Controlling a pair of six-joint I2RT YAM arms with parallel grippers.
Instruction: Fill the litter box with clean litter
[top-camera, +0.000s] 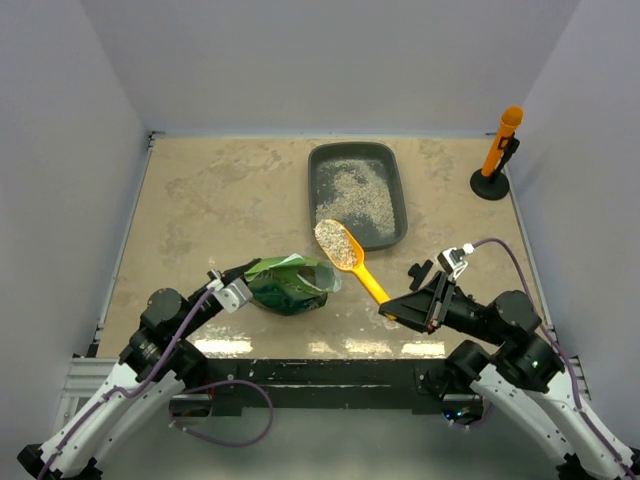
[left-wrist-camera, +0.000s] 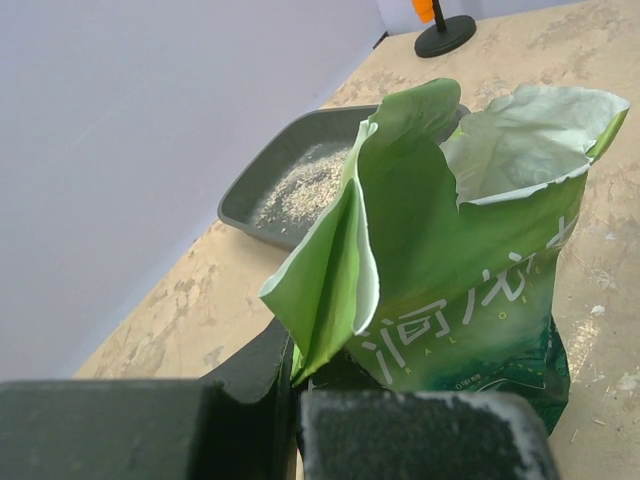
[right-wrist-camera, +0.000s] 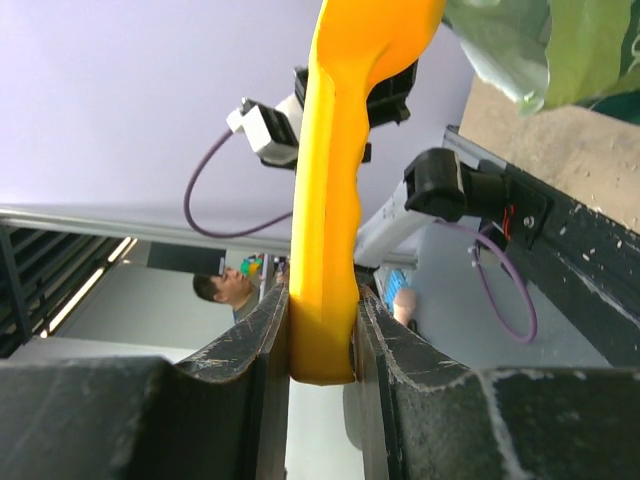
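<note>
Right gripper (right-wrist-camera: 322, 330) is clamped on the tail end of the orange scoop (top-camera: 350, 258), jaws narrow and pressed to both sides of the handle; the wrist view shows the handle running straight out from between the fingers (right-wrist-camera: 265, 345). Scoop bowl sits up and left of that gripper in the top view, loaded with clean litter (top-camera: 337, 243), raised over the near edge of the litter box (top-camera: 392, 170). The box lies further out from the right gripper, towards the back wall, a patch of pale granules spread across its floor and dark grey rim showing all round. Left gripper (left-wrist-camera: 295, 385) is fully closed, pinching a fold of the green bag (top-camera: 290, 285) at the bag's left edge; left wrist view shows the glossy fold rising directly out of the jaws, bag mouth open beyond it, white printed characters on the front. From the left gripper the litter box is ahead and past the bag, partly hidden by it. Bag lies on the table (top-camera: 220, 200) between the two grippers, closer to the left one. Orange-handled tool on a black stand (top-camera: 497, 152) sits at the far right corner, well beyond the right gripper and apart from the box.
</note>
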